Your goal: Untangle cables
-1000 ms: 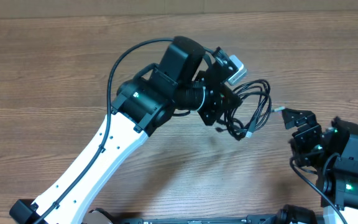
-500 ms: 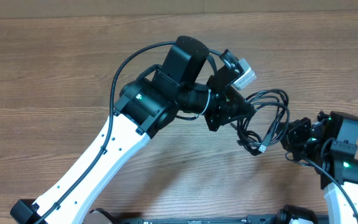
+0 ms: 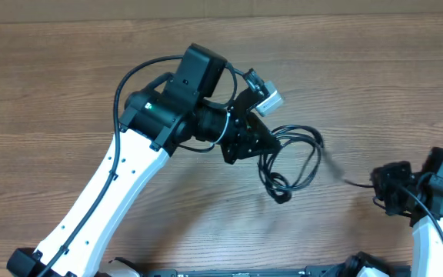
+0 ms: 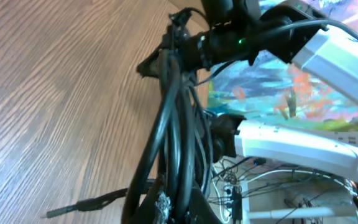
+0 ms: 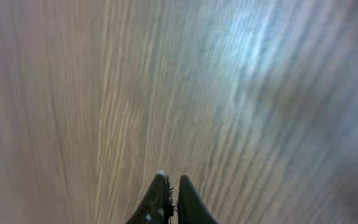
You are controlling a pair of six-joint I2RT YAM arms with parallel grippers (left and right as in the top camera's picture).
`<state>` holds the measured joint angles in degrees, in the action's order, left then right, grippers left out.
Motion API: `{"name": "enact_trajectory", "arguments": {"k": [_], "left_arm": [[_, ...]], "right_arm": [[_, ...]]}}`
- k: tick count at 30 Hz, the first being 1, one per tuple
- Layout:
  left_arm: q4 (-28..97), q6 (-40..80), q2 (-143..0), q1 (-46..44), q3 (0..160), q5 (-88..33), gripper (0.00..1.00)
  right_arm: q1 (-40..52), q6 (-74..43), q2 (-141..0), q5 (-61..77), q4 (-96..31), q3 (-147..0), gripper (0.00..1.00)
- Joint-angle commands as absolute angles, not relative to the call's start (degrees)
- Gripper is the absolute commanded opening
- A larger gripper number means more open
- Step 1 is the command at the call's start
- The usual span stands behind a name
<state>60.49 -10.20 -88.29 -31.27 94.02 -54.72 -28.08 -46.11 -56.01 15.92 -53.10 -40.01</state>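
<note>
The cables (image 3: 283,192) are thin black cords hanging in loose loops from my left gripper (image 3: 264,146) at the table's middle. In the left wrist view the cables (image 4: 169,118) run up from between the jaws of my left gripper (image 4: 185,208), which is shut on them. One thin strand stretches right to my right gripper (image 3: 377,187), which looks shut on its end. In the right wrist view my right gripper (image 5: 173,183) has its fingers together over blurred wood, and no cord shows ahead of them. A loose plug end (image 4: 73,208) hangs low at the left.
The wooden table (image 3: 375,77) fills the view. The left arm's white link (image 3: 121,185) crosses the table's left half. The right arm (image 4: 316,43) shows at the top of the left wrist view, behind the cables.
My right gripper has shut and drawn back right and toward the front edge. The left gripper carried the bunch left. One strand now stretches between them.
</note>
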Motion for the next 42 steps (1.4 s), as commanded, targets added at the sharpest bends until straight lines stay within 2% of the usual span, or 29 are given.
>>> {"name": "enact_trajectory", "arguments": {"k": [1,6,7,8,9,10,11,14,18,21,26,29,36,42], "left_arm": [[63.05,-15.29,-86.87,-28.84,95.00,-53.63,0.04],[65.34,-17.02,-86.87,-28.10,95.00,-50.41,0.04],[65.39,-17.82,-86.87,-28.10,95.00,-50.41,0.04],[65.39,-18.06,-86.87,-28.14,95.00,-50.39,0.04],[65.34,-18.06,-86.87,-28.14,95.00,-50.39,0.04],[65.34,-18.06,-86.87,-28.14,95.00,-50.39,0.04],[65.34,-18.04,-86.87,-28.14,94.98,-50.41,0.04],[65.32,-18.04,-86.87,-28.16,94.98,-50.41,0.04],[64.38,-17.21,-86.89,-28.16,94.98,-50.39,0.04],[60.88,-11.77,-86.89,-28.21,94.98,-50.39,0.04],[53.28,-4.91,-86.89,-29.80,94.98,-49.84,0.04],[50.00,1.61,-86.89,-32.40,94.98,-41.28,0.04],[44.05,7.99,-86.89,-36.93,94.98,-38.94,0.04],[41.89,7.99,-86.89,-42.24,94.98,-36.16,0.04]], "right_arm": [[-31.73,-42.92,-55.92,14.15,-53.78,-40.14,0.04],[-34.20,-39.90,-55.92,19.55,-54.39,-40.14,0.04],[-34.20,-38.65,-55.92,21.76,-54.15,-40.14,0.08],[-34.20,-33.21,-55.90,27.44,-52.75,-40.14,0.32],[-34.20,-27.97,-55.90,32.45,-51.64,-40.14,0.70],[-34.20,-25.67,-55.90,34.52,-51.20,-40.14,0.81],[-34.20,-19.31,-55.90,40.21,-50.22,-40.16,1.00],[-34.20,-6.50,-55.90,53.12,-49.58,-40.16,1.00],[-34.20,3.77,-55.90,65.73,-50.59,-40.16,1.00],[-34.13,10.70,-55.55,73.45,-52.77,-40.16,1.00],[-32.69,12.53,-54.57,84.84,-52.86,-40.16,1.00],[-29.82,12.47,-53.65,88.68,-50.57,-40.16,1.00],[-26.57,12.08,-53.63,88.84,-47.83,-40.16,1.00],[-26.46,12.05,-53.63,89.93,-47.86,-40.16,1.00]]}}
